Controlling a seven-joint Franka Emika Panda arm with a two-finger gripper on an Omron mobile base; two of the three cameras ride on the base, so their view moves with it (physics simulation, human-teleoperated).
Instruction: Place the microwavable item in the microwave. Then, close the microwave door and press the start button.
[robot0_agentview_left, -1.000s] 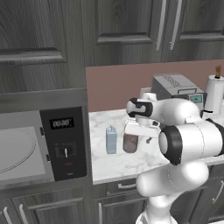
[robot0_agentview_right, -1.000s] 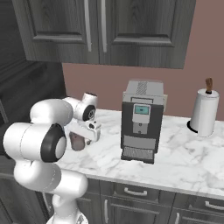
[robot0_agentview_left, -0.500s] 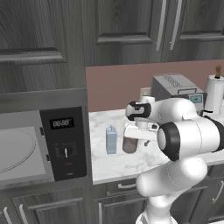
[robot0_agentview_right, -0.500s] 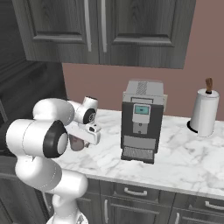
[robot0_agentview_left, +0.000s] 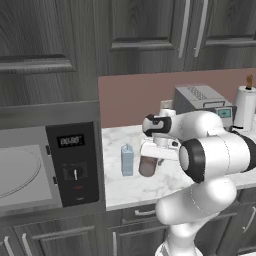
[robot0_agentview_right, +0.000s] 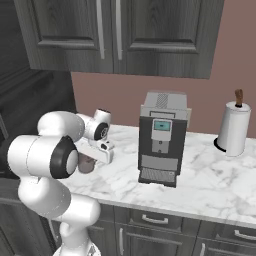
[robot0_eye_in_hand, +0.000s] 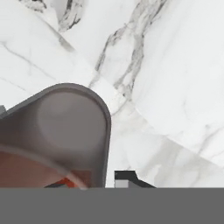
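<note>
The cup (robot0_agentview_left: 147, 166) is tilted, its bottom swung a little to the left, and the gripper (robot0_agentview_left: 150, 152) sits directly above it, reaching down over its rim. In the hand view the cup's wall (robot0_eye_in_hand: 65, 131) is right at the finger tips, one dark tip (robot0_eye_in_hand: 124, 177) just outside its rim, so the jaws seem narrowed on the wall; I judge the cup is gripped, though real contact is hard to confirm. A blue carton (robot0_agentview_left: 127, 160) stands just left of the cup, apart from it. Farther left is the microwave (robot0_agentview_left: 47, 165), with its turntable (robot0_agentview_left: 17, 172) exposed, so the cup must be lifted and carried left past the carton.
</note>
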